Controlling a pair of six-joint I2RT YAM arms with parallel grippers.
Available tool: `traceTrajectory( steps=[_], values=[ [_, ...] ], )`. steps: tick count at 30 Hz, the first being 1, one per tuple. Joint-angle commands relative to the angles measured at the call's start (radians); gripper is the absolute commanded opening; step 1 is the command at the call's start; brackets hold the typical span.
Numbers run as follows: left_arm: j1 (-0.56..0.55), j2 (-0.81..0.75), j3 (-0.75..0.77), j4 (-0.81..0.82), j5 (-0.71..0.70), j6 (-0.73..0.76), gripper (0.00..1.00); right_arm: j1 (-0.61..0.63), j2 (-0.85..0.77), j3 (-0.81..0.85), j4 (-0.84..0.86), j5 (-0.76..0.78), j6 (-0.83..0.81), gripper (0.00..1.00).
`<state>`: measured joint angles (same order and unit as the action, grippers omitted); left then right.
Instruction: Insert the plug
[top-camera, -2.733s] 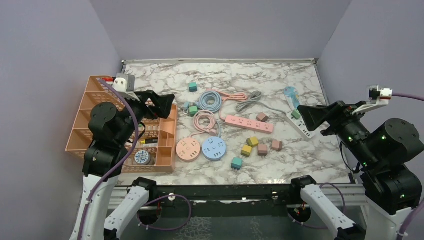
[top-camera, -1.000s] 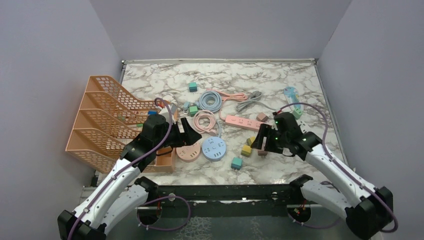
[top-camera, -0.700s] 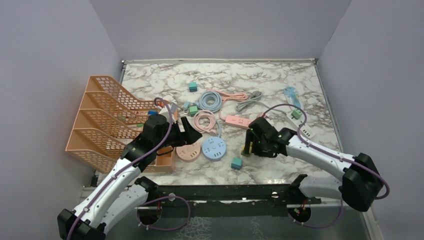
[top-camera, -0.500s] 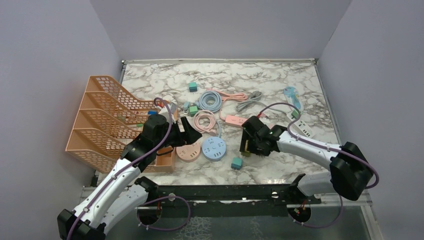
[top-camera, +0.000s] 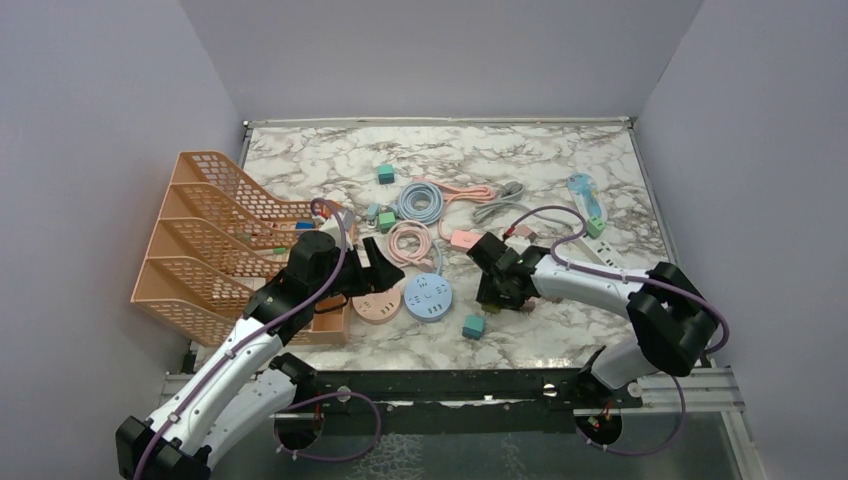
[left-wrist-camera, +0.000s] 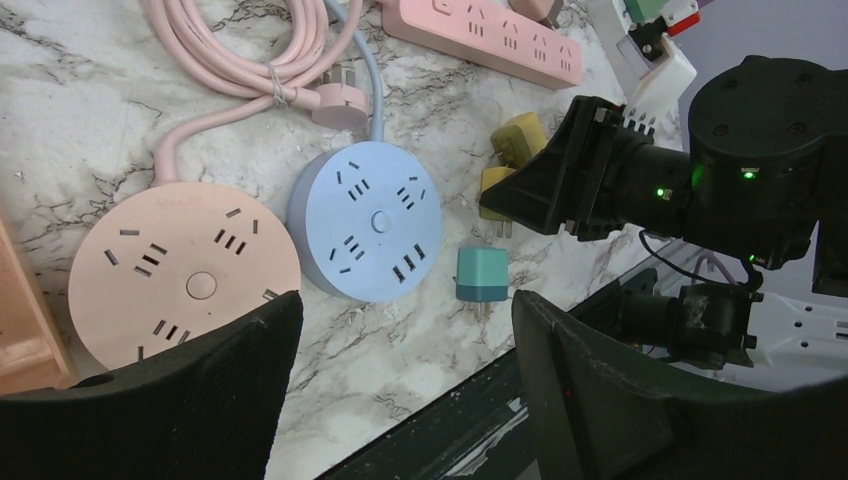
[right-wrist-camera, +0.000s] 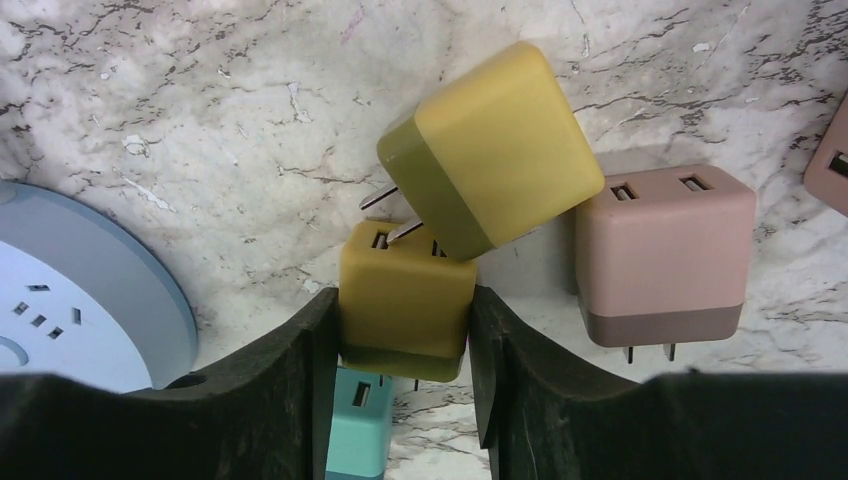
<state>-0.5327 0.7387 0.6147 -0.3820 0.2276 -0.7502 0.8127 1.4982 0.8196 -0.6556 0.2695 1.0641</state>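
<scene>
Yellow plug (right-wrist-camera: 405, 300) in right end effector (right-wrist-camera: 402, 345)

Mustard cube plug (right-wrist-camera: 405, 290), USB ports up, pinched side-on between the right gripper (right-wrist-camera: 402, 320) fingers, second yellow plug (right-wrist-camera: 490, 150) leaning on it, blue round socket (right-wrist-camera: 60, 300) just left.

Lilac walls (top-camera: 430, 50) on three sides; white-grey marble tabletop (top-camera: 330, 160); even light.

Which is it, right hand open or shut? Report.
Shut on the lower mustard-yellow cube plug: in the wrist view the right hand presses against both of its sides.
</scene>
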Motion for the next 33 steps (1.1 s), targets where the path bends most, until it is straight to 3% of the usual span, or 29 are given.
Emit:
traceTrajectory(
  steps=[1, 8, 16, 21, 33],
  values=[
    [-0.007, -0.010, -0.003, 0.022, 0.019, -0.004, 0.78, 0.014, -0.026, 0.012, 0.047, 0.034, -0.028, 0.40],
    [-0.008, -0.013, 0.054, 0.010, 0.051, -0.019, 0.79, 0.020, -0.225, -0.015, 0.255, -0.047, -0.356, 0.32],
    [-0.007, 0.040, 0.181, 0.007, 0.147, -0.072, 0.80, 0.021, -0.436, -0.071, 0.533, -0.353, -0.709, 0.31],
    [-0.007, 0.094, 0.252, 0.007, 0.243, -0.087, 0.81, 0.023, -0.432, -0.065, 0.634, -0.552, -0.821, 0.31],
    [-0.020, 0.210, 0.255, 0.003, 0.307, -0.090, 0.81, 0.034, -0.328, -0.005, 0.702, -0.772, -0.934, 0.31]
  ],
)
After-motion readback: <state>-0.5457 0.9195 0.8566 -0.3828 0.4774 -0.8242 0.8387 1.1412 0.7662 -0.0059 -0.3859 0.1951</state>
